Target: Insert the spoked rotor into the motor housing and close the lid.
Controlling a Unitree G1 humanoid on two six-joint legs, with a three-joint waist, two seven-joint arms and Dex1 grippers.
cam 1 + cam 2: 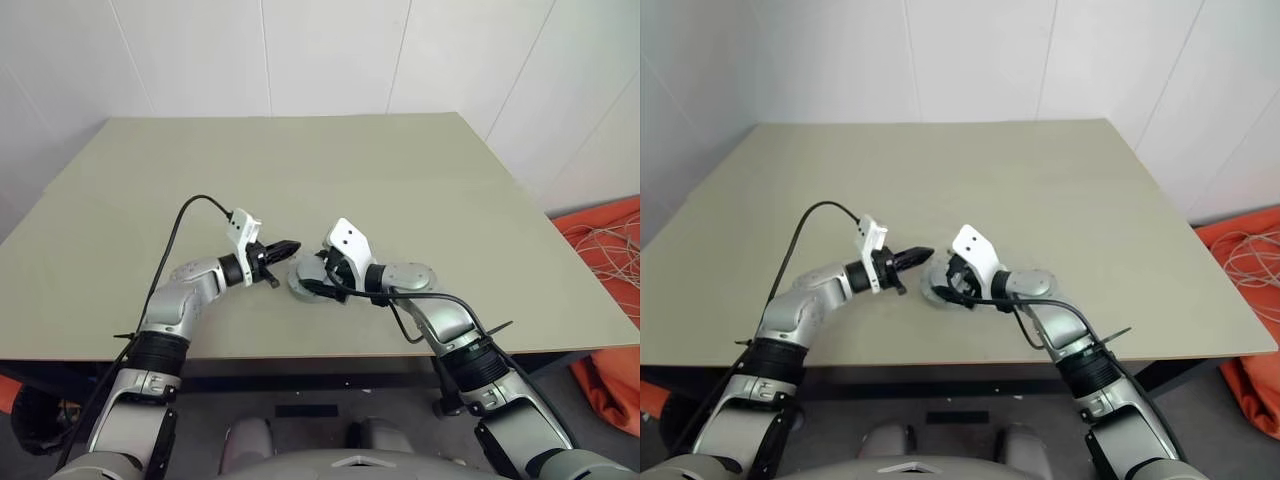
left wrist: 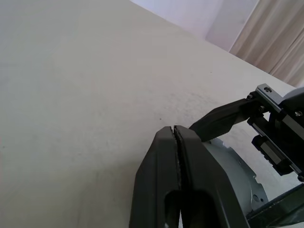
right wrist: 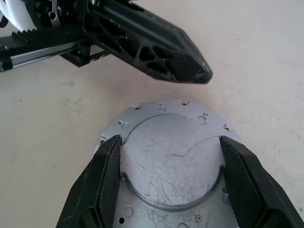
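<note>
Right fingers [image 3: 105, 179] astride scratched lid [image 3: 171, 152], perhaps gripping.

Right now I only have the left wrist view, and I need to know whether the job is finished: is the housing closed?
Observer: In the right wrist view the lid lies flat with its scratched silver outer face up, so it looks closed.
Operator: What's the right gripper doing?
Observer: The right gripper is open, with one finger on each side of the lid's raised centre. I can't tell whether they touch it.
Operator: And my left tip?
Observer: The left gripper is shut, its tip just outside the lid's rim.
</note>
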